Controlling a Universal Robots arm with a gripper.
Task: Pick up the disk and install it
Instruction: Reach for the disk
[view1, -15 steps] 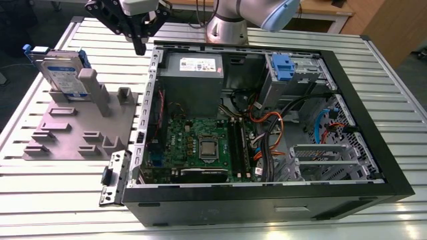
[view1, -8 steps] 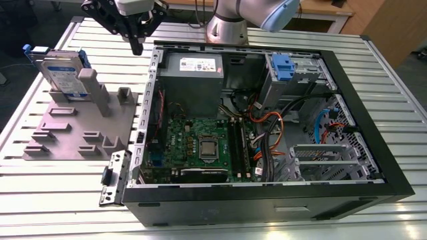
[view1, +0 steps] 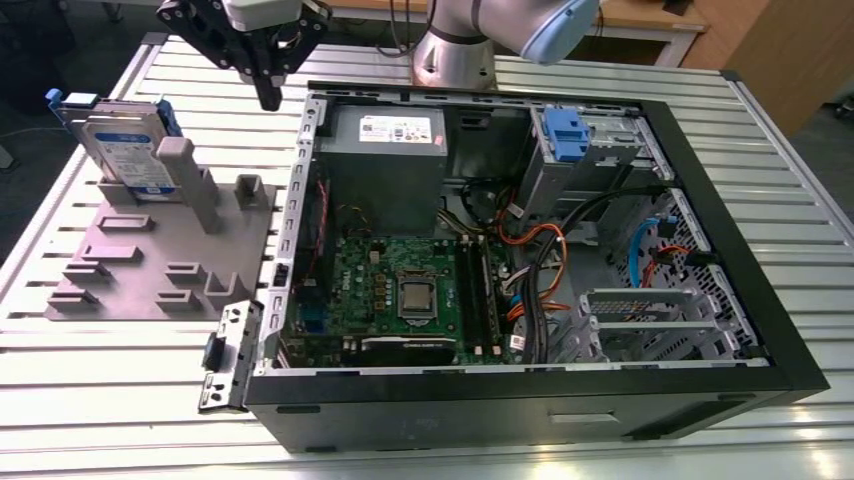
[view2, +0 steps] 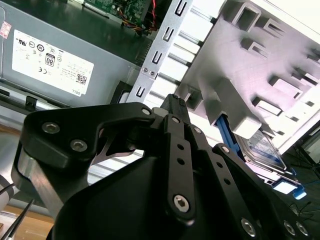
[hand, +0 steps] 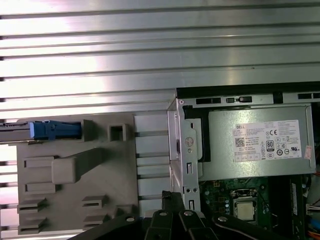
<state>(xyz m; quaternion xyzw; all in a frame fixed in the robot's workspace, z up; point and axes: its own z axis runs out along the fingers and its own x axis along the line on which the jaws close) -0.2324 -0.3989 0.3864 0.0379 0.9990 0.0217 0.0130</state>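
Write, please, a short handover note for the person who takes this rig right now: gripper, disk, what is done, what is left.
Gripper: shut and empty, hanging above the table between the grey holder and the open computer case, apart from the disk.
Disk: standing on edge in the holder, at the exterior view's left, outside the case.
Done: nothing that shows on the disk.
Left: both the pick-up and the installing.

Exterior view: high, off my arm, looking down on the whole open case (view1: 534, 400); my gripper (view1: 271, 92) upper left of frame.
First wrist view: straight down, fairly near.
Second wrist view: close, steeply tilted.
Shared: fixture plate (view1: 147, 270) and power supply (view1: 387, 160), in all three.
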